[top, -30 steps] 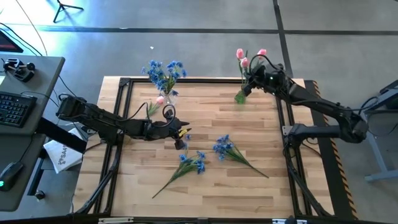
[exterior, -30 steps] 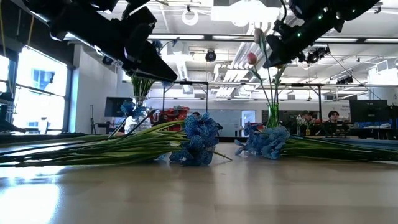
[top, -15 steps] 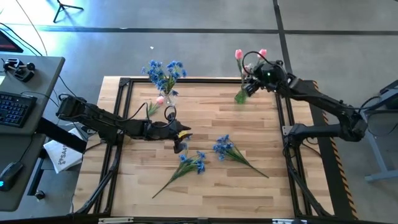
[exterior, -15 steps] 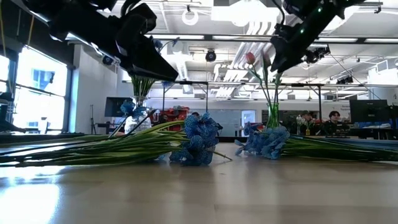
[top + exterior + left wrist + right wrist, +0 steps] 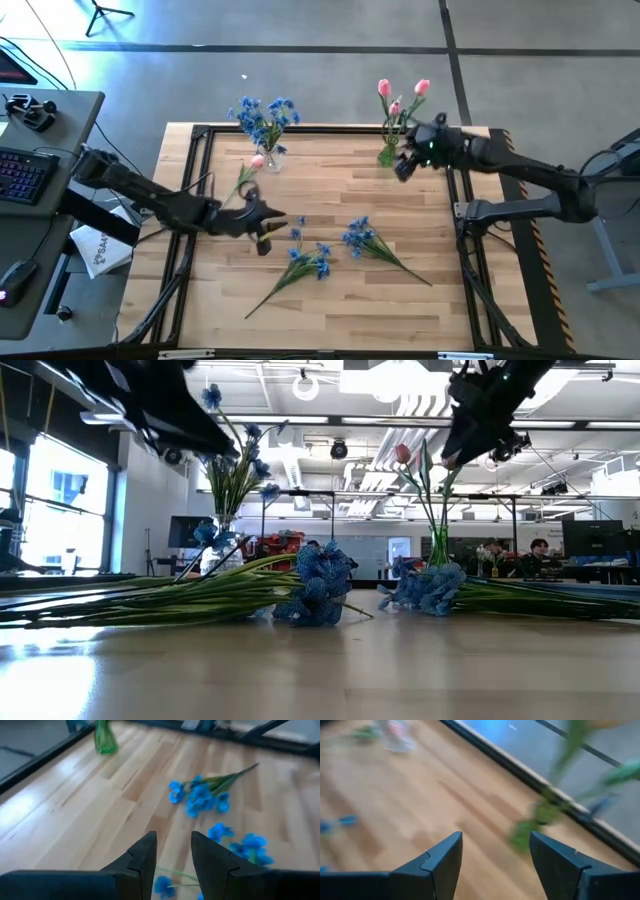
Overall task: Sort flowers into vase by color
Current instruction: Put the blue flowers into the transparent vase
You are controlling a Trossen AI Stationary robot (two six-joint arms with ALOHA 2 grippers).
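The wooden surface [image 5: 330, 190] carries two vases at its far edge: the left vase [image 5: 272, 155] with blue flowers [image 5: 262, 115] and the green right vase [image 5: 387, 154] with three pink tulips [image 5: 398, 95]. The left gripper [image 5: 264, 243] hangs over the near-left part of the surface, its jaws slightly parted and empty, just beside the nearer of two loose blue flower sprays [image 5: 305, 262]; the second spray [image 5: 372, 240] lies to its right. The right gripper [image 5: 404, 170] hovers just beside the green vase, jaws wide apart and empty, so a tulip drop looks finished. One pink tulip [image 5: 249, 170] lies on the surface near the left vase. Remaining, by my count: two blue sprays and one tulip. The next move likely calls for the left jaws to close low on a thin stem.
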